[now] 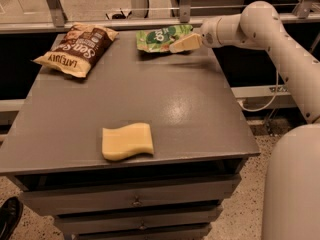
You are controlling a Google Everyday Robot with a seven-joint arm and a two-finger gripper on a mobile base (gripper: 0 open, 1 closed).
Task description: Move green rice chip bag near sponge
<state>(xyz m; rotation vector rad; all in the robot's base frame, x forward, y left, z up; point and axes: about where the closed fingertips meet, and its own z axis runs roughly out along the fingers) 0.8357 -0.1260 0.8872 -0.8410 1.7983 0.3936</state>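
green rice chip bag (159,37): light green w/ dark green round logo, white lettering. sponge (127,142): plain pale yellow, no markings. gripper (181,44): cream-yellow, at the green bag's right edge, far side of table (190,109); arm (260,26) white. table: flat grey, top & drawers. other chip bag (77,49): brown w/ yellow band, white lettering. floor (245,211): speckled beige.

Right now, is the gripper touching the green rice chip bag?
Cannot tell. In the camera view the gripper overlaps the right edge of the green rice chip bag, but neither contact nor a gap shows plainly.
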